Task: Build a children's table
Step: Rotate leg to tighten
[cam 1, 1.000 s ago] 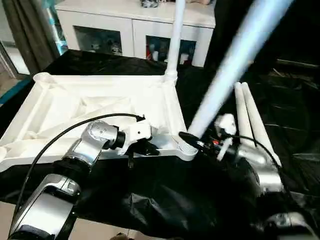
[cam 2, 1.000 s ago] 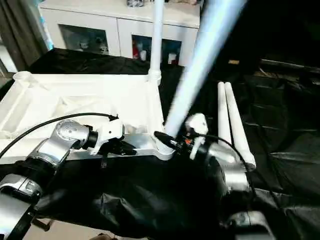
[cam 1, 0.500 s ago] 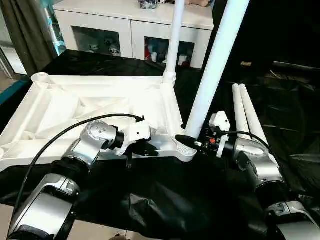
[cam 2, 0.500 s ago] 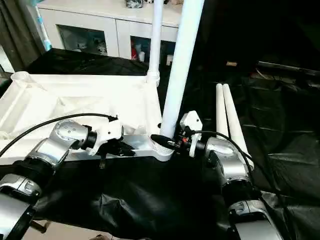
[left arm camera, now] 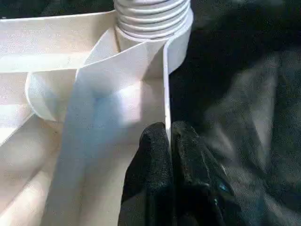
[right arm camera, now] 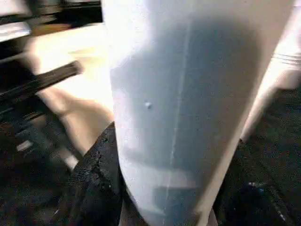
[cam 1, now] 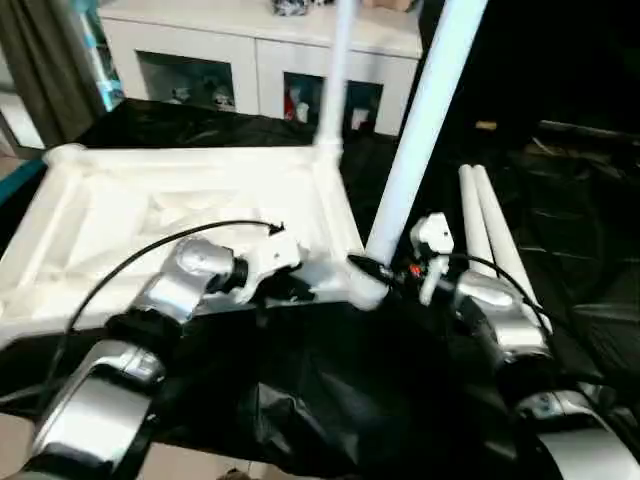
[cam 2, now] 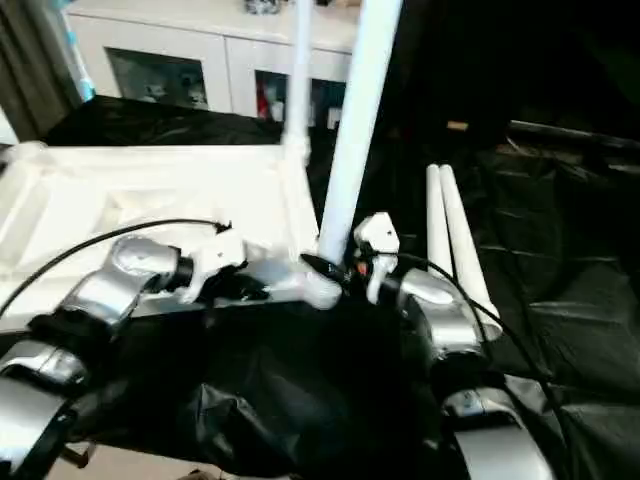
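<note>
Black crinkled sheeting [cam 1: 330,400] underlies ribbed tabletop [cam 1: 150,210]; left fingers [left arm camera: 162,155] pinch its rim, right fingers [right arm camera: 94,188] clasp tapered leg [cam 1: 420,130].

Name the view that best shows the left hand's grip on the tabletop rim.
The left wrist view: the left hand pinches the tabletop rim between its black fingers. The eye views show that hand from the side, its grip hidden.

head stereo downward; wrist cams close on tabletop [left arm camera: 94,84]

left gripper [left arm camera: 168,141] pinching tabletop rim [left arm camera: 166,84]; threaded leg end [left arm camera: 151,16] in corner socket [left arm camera: 181,44]
</note>
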